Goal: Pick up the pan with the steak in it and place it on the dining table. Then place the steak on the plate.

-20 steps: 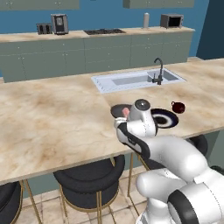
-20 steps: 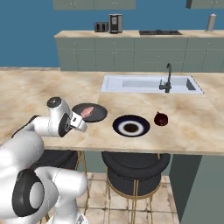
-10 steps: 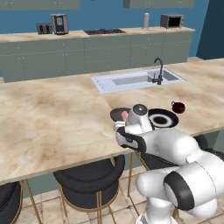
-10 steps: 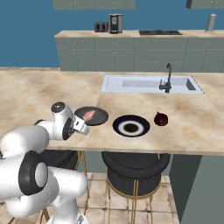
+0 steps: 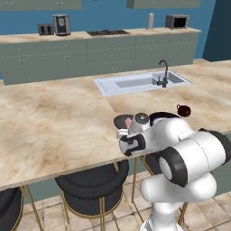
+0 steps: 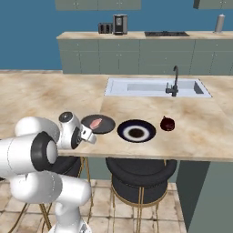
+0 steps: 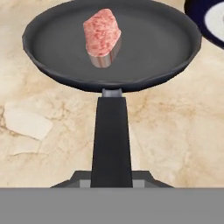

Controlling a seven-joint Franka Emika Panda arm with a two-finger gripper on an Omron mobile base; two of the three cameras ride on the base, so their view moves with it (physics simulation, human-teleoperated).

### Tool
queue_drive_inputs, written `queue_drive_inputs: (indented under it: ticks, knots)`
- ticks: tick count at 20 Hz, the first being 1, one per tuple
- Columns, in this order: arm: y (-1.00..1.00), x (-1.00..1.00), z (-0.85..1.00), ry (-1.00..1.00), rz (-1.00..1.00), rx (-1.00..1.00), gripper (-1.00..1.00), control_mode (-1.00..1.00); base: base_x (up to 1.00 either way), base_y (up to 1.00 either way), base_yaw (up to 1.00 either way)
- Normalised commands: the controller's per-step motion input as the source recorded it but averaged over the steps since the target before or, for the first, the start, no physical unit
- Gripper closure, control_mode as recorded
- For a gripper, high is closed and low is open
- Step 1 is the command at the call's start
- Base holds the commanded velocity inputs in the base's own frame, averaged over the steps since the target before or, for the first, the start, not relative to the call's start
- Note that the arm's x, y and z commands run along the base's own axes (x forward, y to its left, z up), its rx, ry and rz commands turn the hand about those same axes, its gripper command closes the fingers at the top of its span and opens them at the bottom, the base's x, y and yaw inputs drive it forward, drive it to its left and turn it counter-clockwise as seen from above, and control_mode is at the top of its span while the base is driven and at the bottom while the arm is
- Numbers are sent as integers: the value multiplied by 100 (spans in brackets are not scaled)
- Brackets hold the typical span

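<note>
The jaws are clamped on the handle of the pan (image 7: pixel 111 48), which has come down over the last second to sit low at the near edge of the worktop (image 6: pixel 41 95); whether it rests fully on the surface is hard to tell. The steak (image 7: pixel 102 37) lies inside it. The plate (image 6: pixel 136 131) waits just beside the pan, so placing looks nearly done and the steak transfer comes next.
</note>
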Motion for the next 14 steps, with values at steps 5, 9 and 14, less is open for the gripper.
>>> queue_drive_inputs:
  ticks: [5,9,14]
  knots:
    - [0,7,-19,1,0,0,100,-100,0,0,0]
    - [0,8,-22,0,0,0,100,-100,0,0,0]
    - [0,10,-15,0,0,0,100,-100,0,0,0]
